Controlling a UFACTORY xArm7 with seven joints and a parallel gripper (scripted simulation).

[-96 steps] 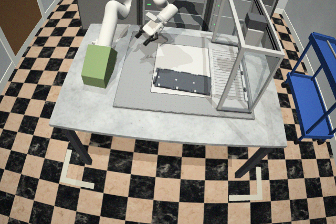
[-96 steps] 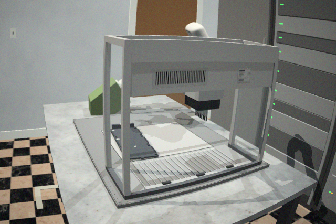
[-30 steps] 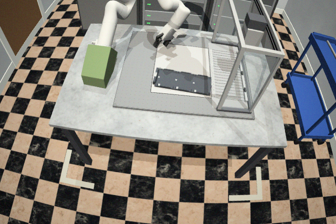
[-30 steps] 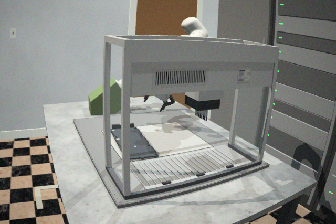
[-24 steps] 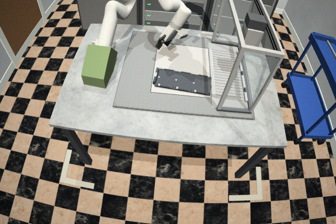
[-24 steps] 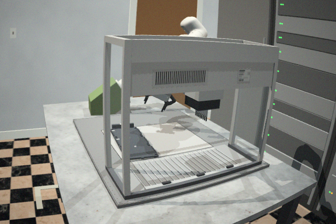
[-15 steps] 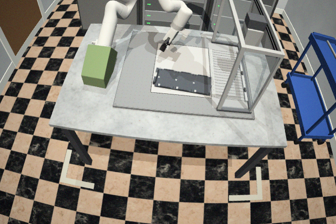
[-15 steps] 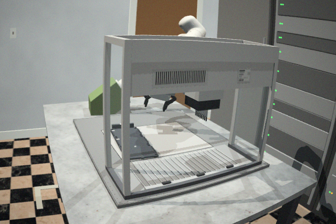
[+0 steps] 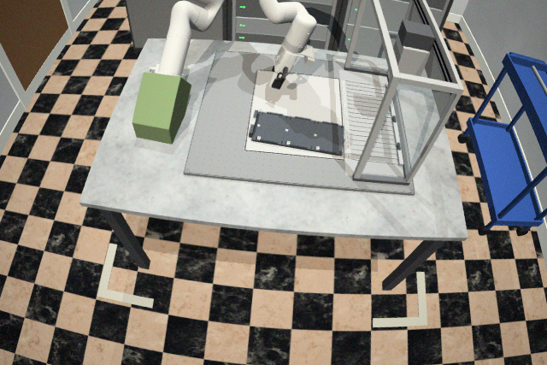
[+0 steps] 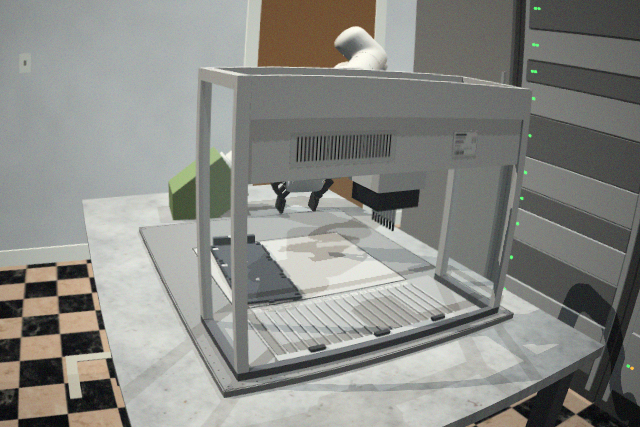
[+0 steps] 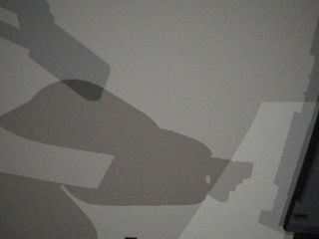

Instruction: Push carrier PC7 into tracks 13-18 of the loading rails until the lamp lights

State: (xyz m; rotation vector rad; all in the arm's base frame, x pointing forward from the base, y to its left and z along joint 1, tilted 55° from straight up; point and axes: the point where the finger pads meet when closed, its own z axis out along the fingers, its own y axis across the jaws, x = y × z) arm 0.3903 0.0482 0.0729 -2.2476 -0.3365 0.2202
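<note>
Carrier PC7 (image 9: 300, 133) (image 10: 253, 269) (image 11: 311, 199) is a dark flat panel on the white sheet. It lies slightly turned relative to the sheet's edges. Its handle (image 9: 253, 124) (image 10: 233, 239) is at the end toward the arm's base. Its other end is close to the front edge of the loading rails (image 9: 364, 126) (image 10: 323, 321), at the high-numbered side. My gripper (image 9: 279, 80) (image 10: 296, 206) is open and empty, above the sheet and to the left of the carrier, seen from the base. The dark blocks behind the rails show no visible light. Track numbers are not readable.
A grey frame (image 9: 383, 108) (image 10: 240, 236) stands around the rails, with a dark-bottomed box (image 9: 415, 36) (image 10: 385, 198) hanging inside. The arm is mounted on a green block (image 9: 156, 107) (image 10: 211, 192). The white sheet (image 9: 318, 96) (image 10: 320, 277) lies on a grey perforated plate (image 9: 220, 149).
</note>
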